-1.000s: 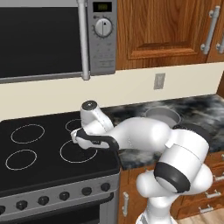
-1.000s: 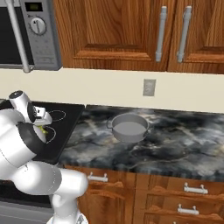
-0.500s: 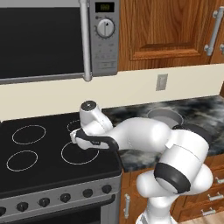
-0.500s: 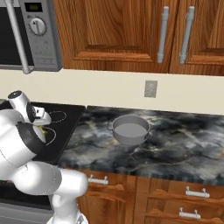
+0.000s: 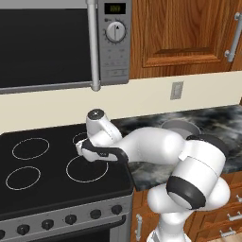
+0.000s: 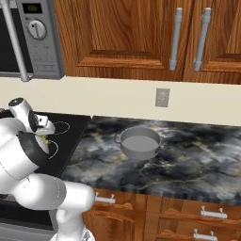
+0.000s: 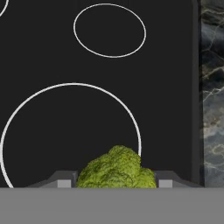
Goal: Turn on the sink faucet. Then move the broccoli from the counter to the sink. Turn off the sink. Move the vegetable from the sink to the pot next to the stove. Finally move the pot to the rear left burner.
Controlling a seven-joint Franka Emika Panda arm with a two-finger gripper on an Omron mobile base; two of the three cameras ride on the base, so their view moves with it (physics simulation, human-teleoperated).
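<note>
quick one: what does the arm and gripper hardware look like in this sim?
Glossy white, rounded arm links with dark bands at the joints and a dark-capped wrist end. The gripper has two small fingers with grey tips. No cables visible.

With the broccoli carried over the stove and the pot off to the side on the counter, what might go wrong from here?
1. The tool holds the broccoli above the stove's front burner ring, not the pot; a slip would drop it on the cooktop.
2. The pot sits away on the marble counter, so a long sideways carry remains, and a hasty swing could loosen the grip.
3. The arm's bulky elbow hangs clear of the pot now but could knock it during the carry.
</note>
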